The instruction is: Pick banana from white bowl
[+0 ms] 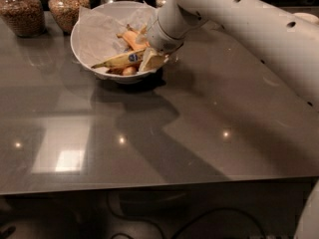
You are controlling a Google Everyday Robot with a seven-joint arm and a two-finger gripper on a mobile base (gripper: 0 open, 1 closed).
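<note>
The gripper (150,59) is lowered into the right side of the white bowl (79,51), at the thick end of the banana (118,60); it is partly open; whether it is closing cannot be told. The banana lies across the bowl's front, dull yellow and speckled, with a blue sticker (133,57) near the gripper. Orange-yellow fruit (133,38) and crinkled white paper (97,33) are noted behind it. The bowl stands on a glossy grey table (149,148), with brown-filled glass jars (21,11) behind.
</note>
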